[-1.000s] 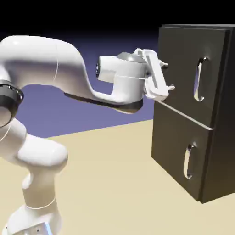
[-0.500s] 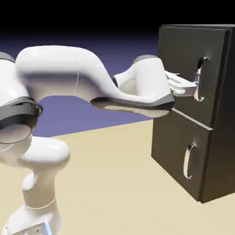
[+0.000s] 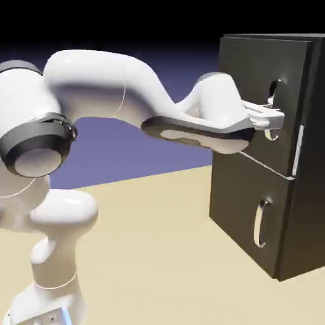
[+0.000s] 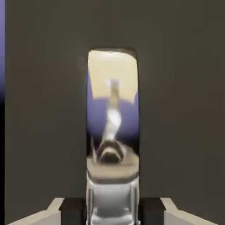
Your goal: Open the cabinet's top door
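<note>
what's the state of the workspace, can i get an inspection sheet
surface: pale tabletop, nothing seen lying on it
job's things: cabinet with its top door slightly ajar, a pale strip showing at its edge; silver handle between the fingertips
other fixtures: lower door looks shut, its own handle free
clutter: nothing seen
hand: closed on the top door's handle
cables: nothing seen
surroundings: plain blue-violet backdrop, black above

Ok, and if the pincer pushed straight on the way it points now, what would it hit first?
Probably the flat face of the top door, just behind the silver handle between its fingertips; how much gap remains is unclear.
</note>
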Motion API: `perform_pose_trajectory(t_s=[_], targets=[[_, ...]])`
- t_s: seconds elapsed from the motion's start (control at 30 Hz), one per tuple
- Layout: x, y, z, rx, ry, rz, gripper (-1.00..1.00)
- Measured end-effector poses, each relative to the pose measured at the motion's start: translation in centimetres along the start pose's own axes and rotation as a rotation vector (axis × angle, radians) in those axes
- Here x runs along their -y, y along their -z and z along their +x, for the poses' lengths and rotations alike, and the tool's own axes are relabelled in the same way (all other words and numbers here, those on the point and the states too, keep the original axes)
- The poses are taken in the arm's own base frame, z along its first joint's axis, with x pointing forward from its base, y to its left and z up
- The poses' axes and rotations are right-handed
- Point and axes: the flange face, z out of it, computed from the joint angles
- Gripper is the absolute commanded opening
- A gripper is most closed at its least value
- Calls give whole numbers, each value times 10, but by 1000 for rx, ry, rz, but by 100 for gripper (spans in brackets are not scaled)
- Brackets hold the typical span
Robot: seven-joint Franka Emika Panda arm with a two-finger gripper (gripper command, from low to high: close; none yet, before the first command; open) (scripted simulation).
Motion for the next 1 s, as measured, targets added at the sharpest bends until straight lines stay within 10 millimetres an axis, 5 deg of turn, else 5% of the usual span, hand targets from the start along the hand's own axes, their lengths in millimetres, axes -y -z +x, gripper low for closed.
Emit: perform_pose_trajectory(t_s=[1.0], targets=[[-22,58,22,125,3,124,-100]])
